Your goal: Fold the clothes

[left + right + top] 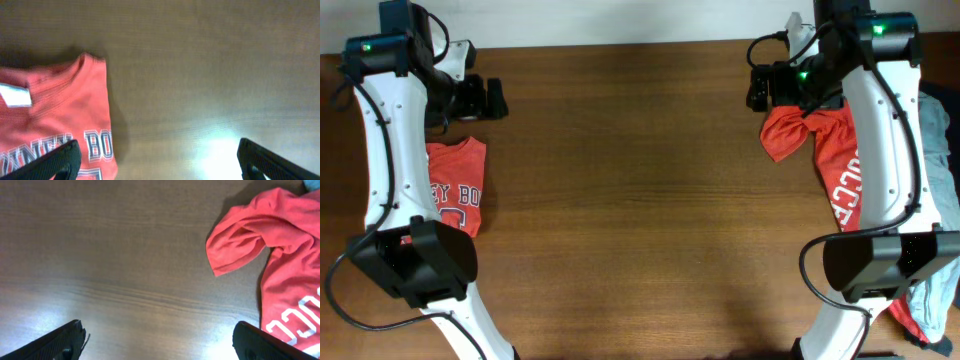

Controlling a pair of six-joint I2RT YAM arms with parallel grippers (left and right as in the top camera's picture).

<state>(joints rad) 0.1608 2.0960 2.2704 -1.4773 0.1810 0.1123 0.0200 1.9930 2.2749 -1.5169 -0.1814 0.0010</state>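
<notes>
Jaws first: both pairs are spread wide with nothing between them, you can see each finger parked at the far bottom corners of the wrist views. Left jaws hang at about 10 o'clock, just past the collar end of the orange shirt [455, 190], which sits at 9 o'clock in a tidy rectangle with the lettering up, so I'd call that one folded. Right jaws hover at about 2 o'clock, right by the loose sleeve of the SOCCE shirt [832, 160], and that one is a crumpled heap at 3 o'clock, sleeve flopped toward the middle, body running under the right arm [890, 150]. A grey-blue shirt [938, 130] is bunched just beyond it at the very edge, partly hidden. So my read is we're between garments: one down, second one up next. Next move probably means pinching the SOCCE shirt somewhere solid like a shoulder or hem, hauling it out to the centre, and flattening it before any fold, likely a two-arm job since cotton drags and bunches. Surface [640, 200] is dark brown wood grain with a bright glare patch in the wrist views. Room-wise there's only a pale strip past the 12 o'clock edge, can't tell what it is.
</notes>
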